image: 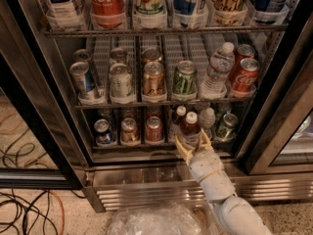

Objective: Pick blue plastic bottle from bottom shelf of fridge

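Gripper [193, 143] of mine at bottom shelf [132, 146] of fridge [146, 194], hugging blue plastic bottle [190, 127] both sides, label unreadable. Coca-Cola cans [243, 75] one rack up.

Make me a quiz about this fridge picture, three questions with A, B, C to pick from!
1. Where is the gripper?
A) at the top shelf
B) at the bottle on the bottom shelf
C) on the floor

2. What colour is the bottle's cap?
A) white
B) green
C) black

3. How is the bottle standing?
A) lying down
B) upside down
C) upright

Answers:
1 B: the gripper sits at the bottle's base on the bottom shelf.
2 A: the cap is plainly white.
3 C: the cap points up.
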### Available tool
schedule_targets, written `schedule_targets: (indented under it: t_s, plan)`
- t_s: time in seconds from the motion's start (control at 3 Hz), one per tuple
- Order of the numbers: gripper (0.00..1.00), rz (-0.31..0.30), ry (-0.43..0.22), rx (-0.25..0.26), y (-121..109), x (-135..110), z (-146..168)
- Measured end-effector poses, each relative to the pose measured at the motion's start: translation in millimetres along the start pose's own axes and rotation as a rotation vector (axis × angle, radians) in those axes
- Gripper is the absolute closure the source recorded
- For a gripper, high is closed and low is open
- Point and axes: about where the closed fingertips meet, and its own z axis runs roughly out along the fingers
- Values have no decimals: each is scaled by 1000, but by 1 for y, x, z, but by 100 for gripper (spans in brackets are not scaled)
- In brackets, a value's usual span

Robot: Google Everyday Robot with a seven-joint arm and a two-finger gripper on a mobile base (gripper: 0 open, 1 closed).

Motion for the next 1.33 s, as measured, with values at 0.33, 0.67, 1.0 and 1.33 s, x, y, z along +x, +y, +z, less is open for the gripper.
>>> schedule_targets:
  t_s: [0.33,0.67,1.0,1.33]
  plan:
    - [100,-5,3,-11,2,0,0]
    - [100,-7,7,-73,14,-5,-10]
    - [100,-1,0,-180,34,-24,-36]
    - [100,-7,1,-282,54,-39,-63]
